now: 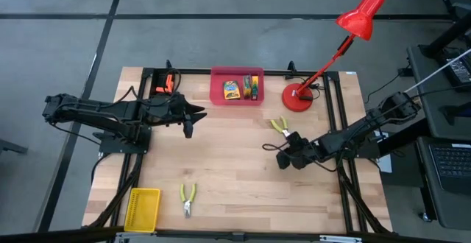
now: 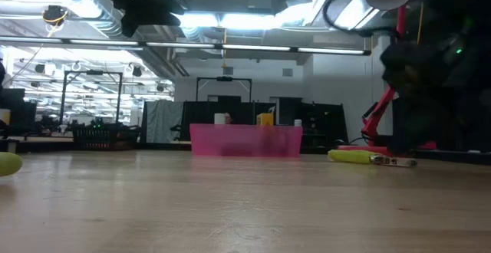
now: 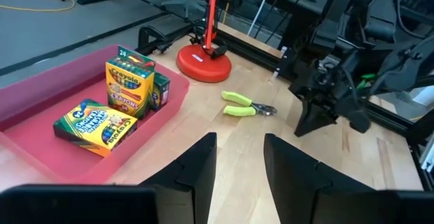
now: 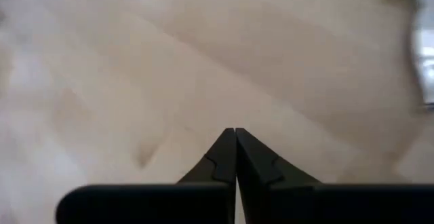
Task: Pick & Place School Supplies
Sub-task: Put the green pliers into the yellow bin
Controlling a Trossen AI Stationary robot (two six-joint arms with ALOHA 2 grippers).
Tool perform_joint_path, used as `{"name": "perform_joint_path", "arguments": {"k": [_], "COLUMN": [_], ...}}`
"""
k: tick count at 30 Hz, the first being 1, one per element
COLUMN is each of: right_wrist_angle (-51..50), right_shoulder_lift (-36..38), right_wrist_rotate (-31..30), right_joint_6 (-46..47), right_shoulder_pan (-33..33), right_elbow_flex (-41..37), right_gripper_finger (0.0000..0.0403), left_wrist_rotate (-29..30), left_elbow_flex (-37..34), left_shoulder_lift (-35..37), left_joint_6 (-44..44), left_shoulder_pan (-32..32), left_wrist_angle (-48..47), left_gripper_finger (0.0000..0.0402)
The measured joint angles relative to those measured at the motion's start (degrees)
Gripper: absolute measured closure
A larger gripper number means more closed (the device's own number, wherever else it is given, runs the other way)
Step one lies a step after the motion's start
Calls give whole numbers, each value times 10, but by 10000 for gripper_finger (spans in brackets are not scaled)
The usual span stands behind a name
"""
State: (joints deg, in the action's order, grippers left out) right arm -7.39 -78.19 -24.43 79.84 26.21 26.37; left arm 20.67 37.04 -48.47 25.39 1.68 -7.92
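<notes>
While the wooden table [image 1: 235, 177] is filling the middle of the high view, the pink tray [image 1: 218, 88] is sitting at its upper edge, holding the crayon boxes [image 1: 241, 88]. Left of centre, the left gripper [image 1: 188, 121] is hanging with fingers apart and empty. At right, the right gripper [image 1: 274, 152] is hovering low, fingers pressed together on nothing, beside green-handled pliers [image 1: 278, 126].
</notes>
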Motion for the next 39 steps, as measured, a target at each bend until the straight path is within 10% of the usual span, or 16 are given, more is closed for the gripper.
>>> {"name": "perform_joint_path", "arguments": {"k": [11, 23, 39], "right_wrist_angle": [145, 4, -82], "right_shoulder_lift": [1, 1, -59], "right_wrist_rotate": [-124, -221, -146], "right_joint_6": [-109, -182, -116], "right_shoulder_pan": [51, 46, -89], "right_elbow_flex": [1, 2, 2], "right_gripper_finger": [367, 196, 147], "left_wrist_rotate": [29, 88, 103], "left_elbow_flex": [0, 0, -50], "left_shoulder_lift": [0, 0, -1], "left_joint_6": [3, -3, 2], "left_shoulder_pan": [35, 75, 97], "left_wrist_angle": [-20, -62, -67], "left_gripper_finger": [283, 279, 283]}}
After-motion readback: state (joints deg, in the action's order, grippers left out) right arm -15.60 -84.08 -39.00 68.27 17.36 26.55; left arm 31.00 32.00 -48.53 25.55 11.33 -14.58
